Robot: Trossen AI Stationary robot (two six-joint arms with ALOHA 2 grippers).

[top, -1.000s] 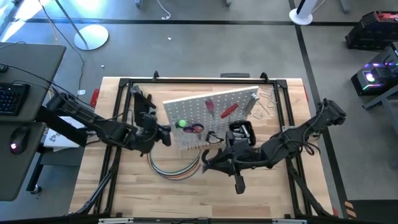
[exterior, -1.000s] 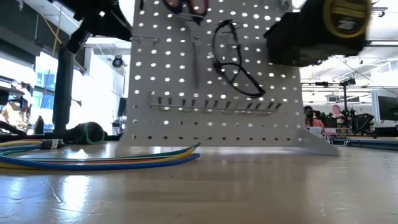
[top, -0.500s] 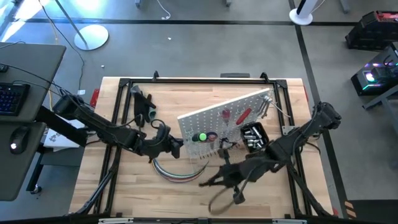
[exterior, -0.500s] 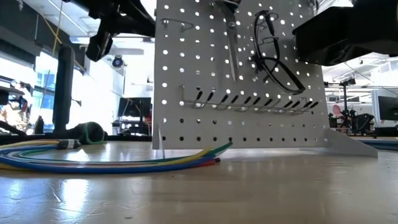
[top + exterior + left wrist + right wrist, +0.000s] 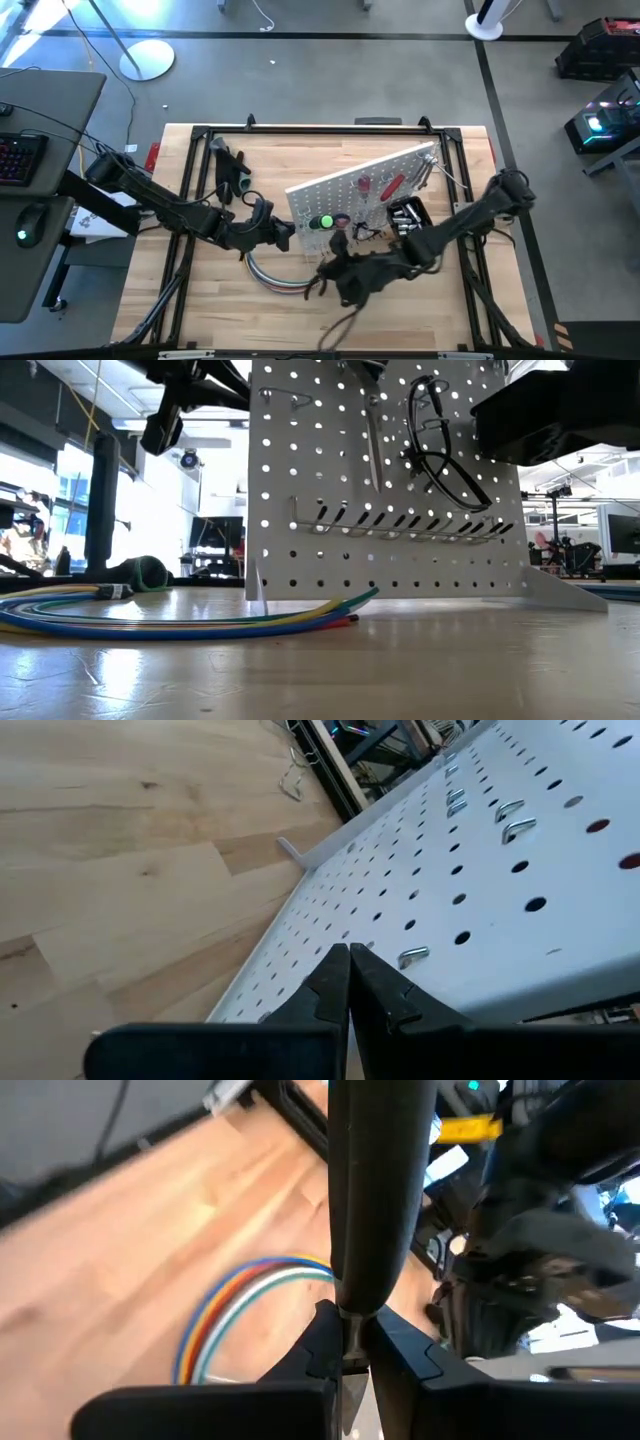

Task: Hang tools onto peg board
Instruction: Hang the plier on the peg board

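Grey floor (image 5: 330, 80) surrounds the wooden table (image 5: 430, 315). At ten o'clock a round white lamp base (image 5: 147, 58) sits; at nine o'clock, a dark desk (image 5: 40, 160) with keyboard (image 5: 20, 158) and mouse (image 5: 32, 222). Bright windows (image 5: 40, 500) light the room's left side.

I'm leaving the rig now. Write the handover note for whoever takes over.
Left end effector: shut, empty, at the peg board's near-left edge; contact unclear.
Right end effector: shut on the thin shaft of a dark-handled tool, over the table in front of the board.
Done: green-handled tool and red-handled tools are on the board, beside its black bin.
Left: hang the held tool.
The cable bundle lies on the table.
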